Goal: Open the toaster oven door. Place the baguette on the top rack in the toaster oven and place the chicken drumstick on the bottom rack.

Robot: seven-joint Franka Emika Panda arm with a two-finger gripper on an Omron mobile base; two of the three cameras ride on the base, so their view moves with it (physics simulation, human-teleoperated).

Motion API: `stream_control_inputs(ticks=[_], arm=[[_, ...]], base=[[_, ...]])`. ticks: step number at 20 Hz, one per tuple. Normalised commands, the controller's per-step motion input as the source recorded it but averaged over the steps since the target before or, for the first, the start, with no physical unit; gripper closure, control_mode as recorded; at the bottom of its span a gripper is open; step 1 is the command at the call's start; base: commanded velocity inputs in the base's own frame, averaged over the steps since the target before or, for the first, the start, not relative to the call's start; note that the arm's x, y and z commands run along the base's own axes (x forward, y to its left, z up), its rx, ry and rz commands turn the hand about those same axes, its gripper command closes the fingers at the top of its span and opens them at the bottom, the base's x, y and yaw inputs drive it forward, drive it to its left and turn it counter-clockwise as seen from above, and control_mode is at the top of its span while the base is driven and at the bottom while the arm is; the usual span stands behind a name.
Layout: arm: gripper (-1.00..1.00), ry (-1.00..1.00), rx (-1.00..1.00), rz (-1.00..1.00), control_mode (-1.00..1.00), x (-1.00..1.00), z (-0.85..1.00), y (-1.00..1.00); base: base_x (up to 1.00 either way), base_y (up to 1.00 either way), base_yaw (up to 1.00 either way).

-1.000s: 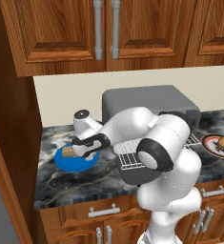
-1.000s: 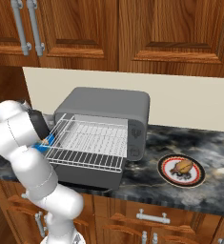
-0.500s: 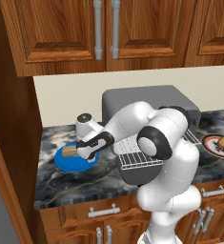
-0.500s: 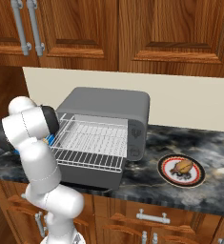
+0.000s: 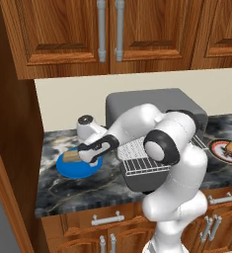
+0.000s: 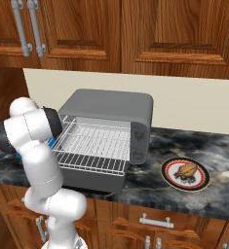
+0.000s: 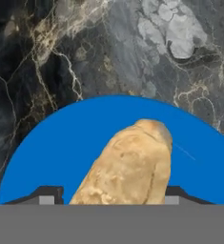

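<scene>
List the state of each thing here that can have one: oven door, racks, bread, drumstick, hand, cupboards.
Toaster oven door: open, folded down.
Top rack: pulled out over the door, bare.
Baguette: on the blue plate, between the fingertips.
Chicken drumstick: on the red-rimmed plate, untouched.
Hand: low over the blue plate, around the baguette; grip cannot be told.
Cupboard doors: shut.

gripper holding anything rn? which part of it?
Cannot tell for sure. The gripper straddles the near end of the baguette, a fingertip on each side, over the blue plate; a closed grip isn't confirmed.
</scene>
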Motion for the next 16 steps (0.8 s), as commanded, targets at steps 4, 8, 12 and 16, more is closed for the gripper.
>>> stream_control_inputs(ticks=[4, 8, 12, 16], arm=[[1.00, -0.19, 0.00, -0.04, -1.00, -0.76, 0.76, 0.00], [1.00, -0.18, 0.03, 0.00, -1.00, -0.89, 0.98, -0.17], [1.00, -0.14, 0.13, 0.00, -1.00, -1.00, 0.78, -0.62], [1.00, -0.10, 0.14, 0.01, -1.00, -0.88, 0.68, -0.90]], base=[[0.00, 0.00, 0.00], [0.00, 0.00, 0.00], [0.00, 0.00, 0.00], [0.00, 0.00, 0.00]])
